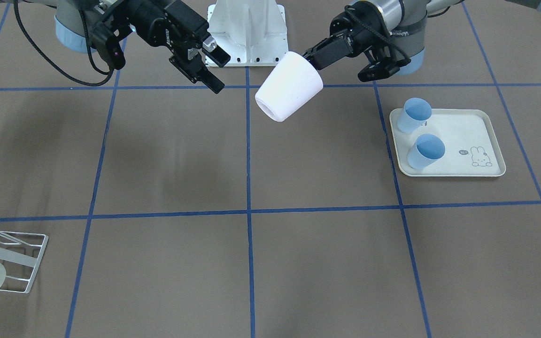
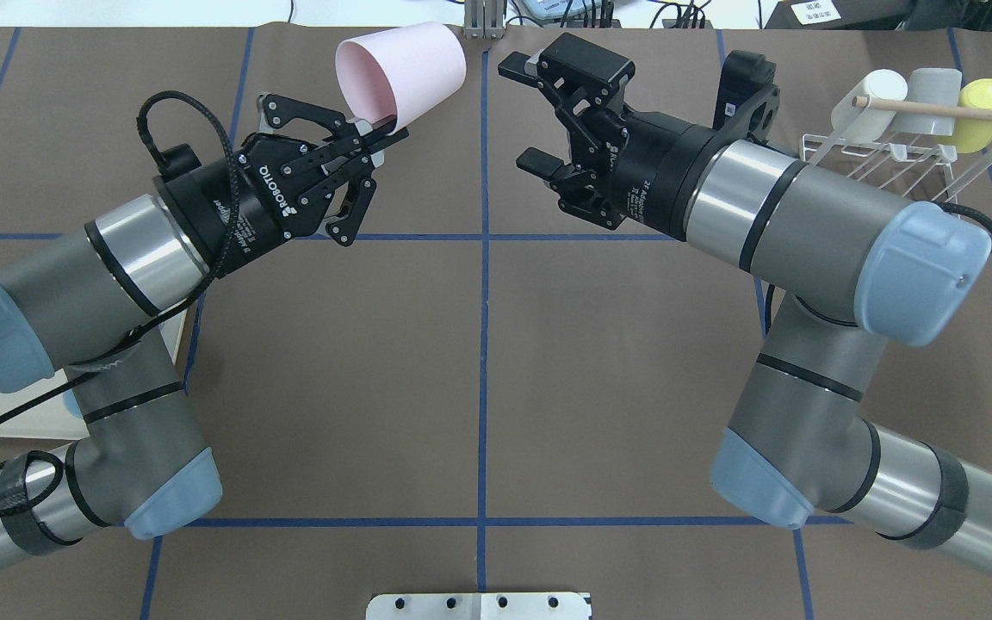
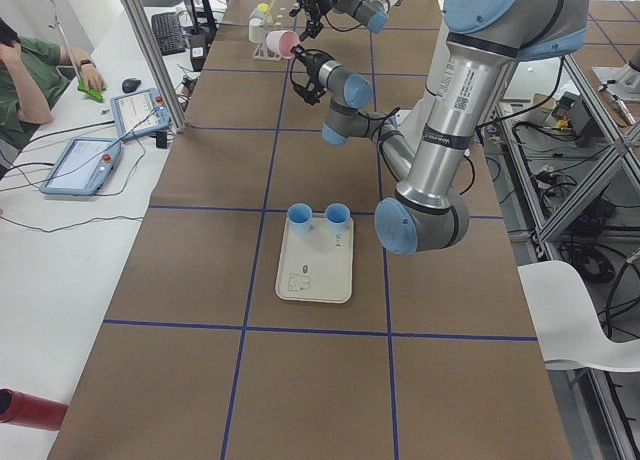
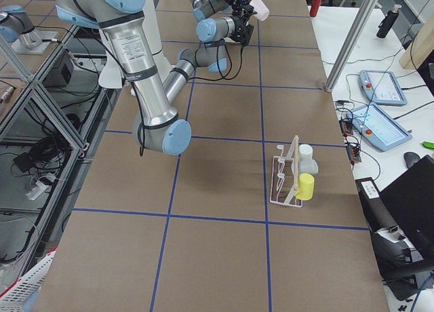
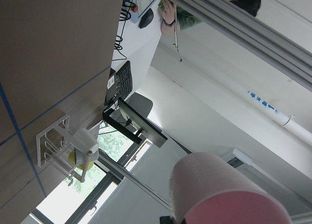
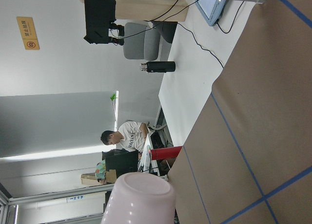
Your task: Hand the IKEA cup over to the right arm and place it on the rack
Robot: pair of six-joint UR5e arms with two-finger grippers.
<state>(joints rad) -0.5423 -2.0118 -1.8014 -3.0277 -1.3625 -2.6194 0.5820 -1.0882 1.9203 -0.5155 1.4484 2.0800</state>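
A pale pink IKEA cup (image 2: 401,73) hangs tilted above the table's far middle, its mouth facing the left arm. My left gripper (image 2: 382,134) is shut on the cup's rim, one finger inside and one outside. In the front-facing view the cup (image 1: 289,87) is held from the right by that gripper (image 1: 313,58). My right gripper (image 2: 520,112) is open, level with the cup and a short gap to its right, touching nothing. The cup's base (image 6: 141,199) shows at the bottom of the right wrist view. The white wire rack (image 2: 888,159) with a wooden dowel (image 2: 935,110) stands at the far right.
White, grey and yellow cups (image 2: 926,90) hang on the rack. A cream rabbit-print tray (image 1: 463,131) on the left arm's side holds two blue cups (image 1: 416,115). A person (image 3: 30,75) sits at a side desk with tablets.
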